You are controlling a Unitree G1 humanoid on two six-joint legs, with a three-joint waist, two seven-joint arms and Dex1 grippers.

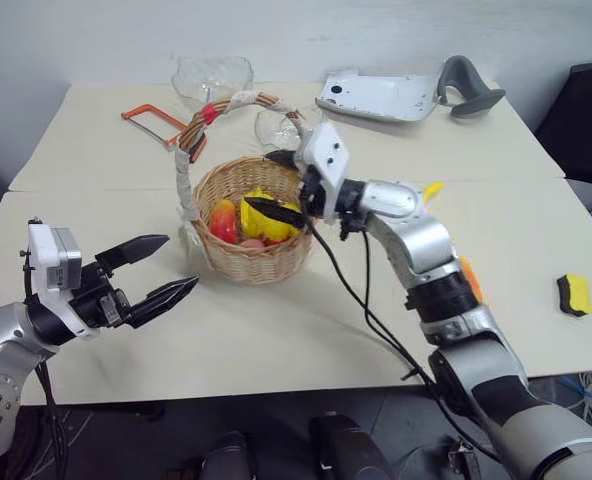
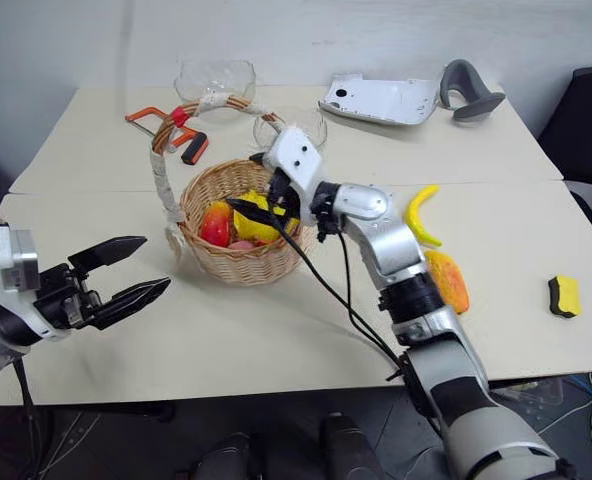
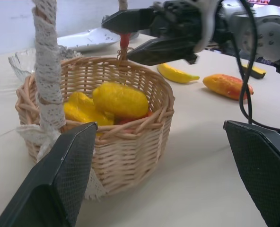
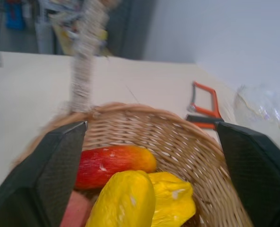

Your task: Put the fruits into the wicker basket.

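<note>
Most of the way through the loading, by the look of it. Hung level over the wicker basket [image 1: 256, 262] at centre frame with the right gripper [image 1: 274, 185], fingers spread wide and nothing between them. Counted inside: a yellow lemon [image 3: 120, 99], a red-orange mango [image 4: 114, 163] and more yellow pieces, heaped below the rim. Left lying on the table [image 1: 276, 350] to the right of the basket, behind the right forearm: a banana [image 2: 421, 215] and a second orange mango [image 2: 448, 282], just beside each other, neither yet collected. Judged next: to draw the right arm back toward the right of the frame, clear of the arched handle [image 1: 186, 170], and to close on one of that pair. Held the left gripper [image 1: 179, 262] at lower left, apart from the basket, likewise splayed and empty. Noted round about: glass bowls [image 1: 212, 78] and an orange hacksaw [image 1: 156, 125] at upper left, a white device [image 1: 381, 97] at top right, a yellow-and-black sponge [image 1: 574, 294] at the far right edge, not a fruit. Found nothing between gripper and pair save the arm's own dangling cable [image 1: 346, 290].
</note>
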